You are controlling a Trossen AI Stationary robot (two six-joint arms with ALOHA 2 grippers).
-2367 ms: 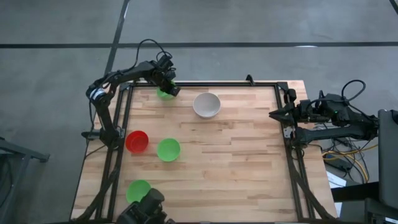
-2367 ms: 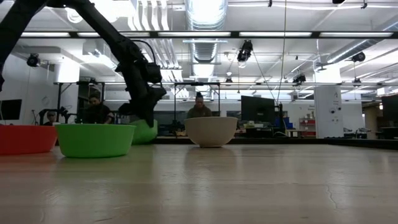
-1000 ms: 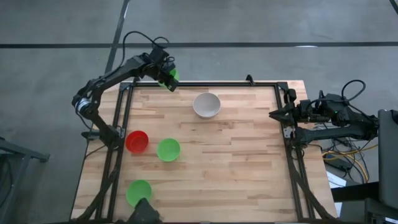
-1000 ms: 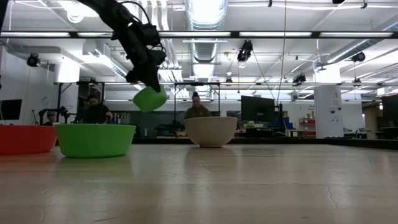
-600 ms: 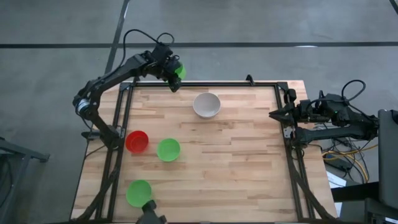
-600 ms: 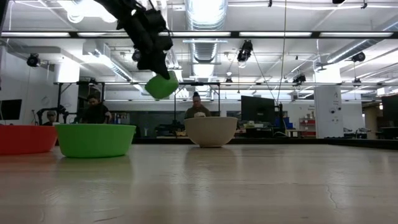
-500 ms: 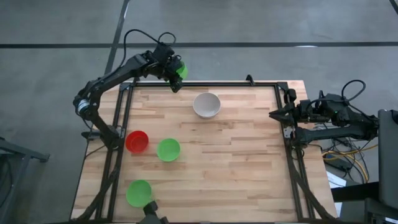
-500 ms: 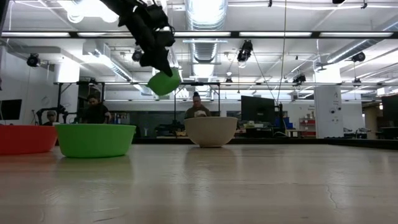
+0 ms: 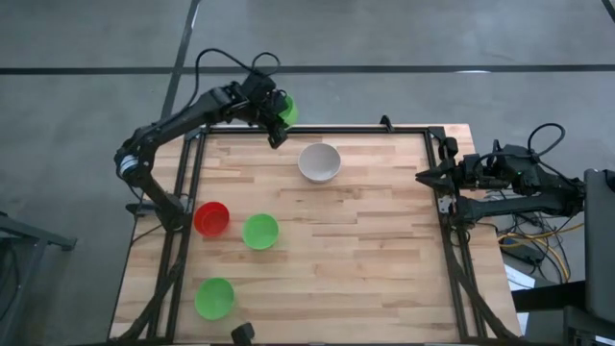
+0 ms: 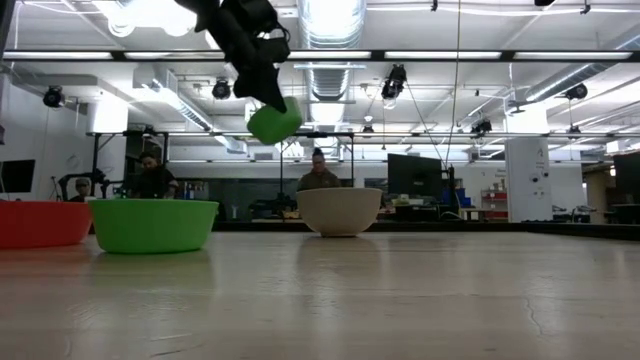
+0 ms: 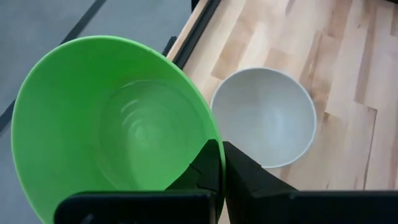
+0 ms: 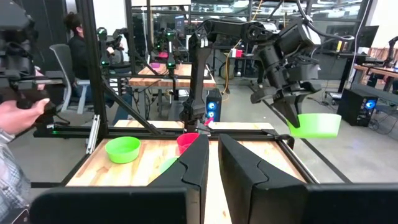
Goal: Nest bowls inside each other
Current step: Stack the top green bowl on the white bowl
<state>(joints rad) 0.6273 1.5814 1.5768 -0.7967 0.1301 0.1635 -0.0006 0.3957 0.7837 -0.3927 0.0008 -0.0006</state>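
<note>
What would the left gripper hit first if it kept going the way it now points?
Probably the white bowl. The left gripper, shut on a green bowl's rim, looks forward and down past that rim at the white bowl on the table. Nothing shows between them, though depth is hard to judge.

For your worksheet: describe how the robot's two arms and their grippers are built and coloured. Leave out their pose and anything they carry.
Both arms are dark, nearly black, built of slim jointed segments with loose black cables looping off them. The left gripper ends in two flat, dark, angular fingers. The right gripper has the same blocky dark fingers, tapering to a point, with a tangle of cables behind its base at the table edge.
</note>
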